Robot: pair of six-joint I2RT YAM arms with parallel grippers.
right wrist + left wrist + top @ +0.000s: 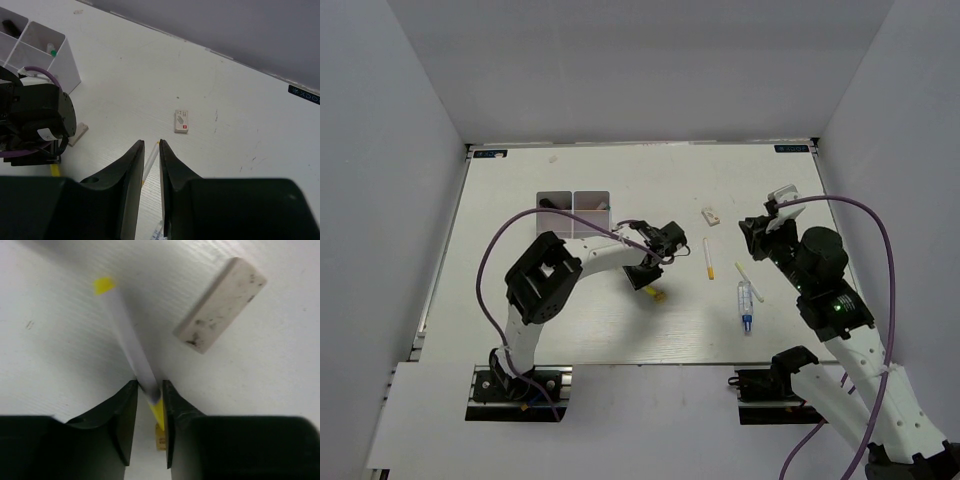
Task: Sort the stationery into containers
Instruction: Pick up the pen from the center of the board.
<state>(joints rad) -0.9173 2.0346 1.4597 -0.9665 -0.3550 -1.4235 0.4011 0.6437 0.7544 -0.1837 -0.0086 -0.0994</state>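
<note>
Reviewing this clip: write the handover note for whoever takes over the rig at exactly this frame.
Left gripper: jaws are closing on the yellow-ended white pen near one end; the pen lies on the table beside a beige eraser.
Right gripper: jaws narrowly apart, empty, above the table.
Done: the organizer holds a dark item and a green-capped one.
To do: that pen and eraser, a second yellow-tipped pen, labelled eraser, blue-tipped tube, thin white pen.
</note>
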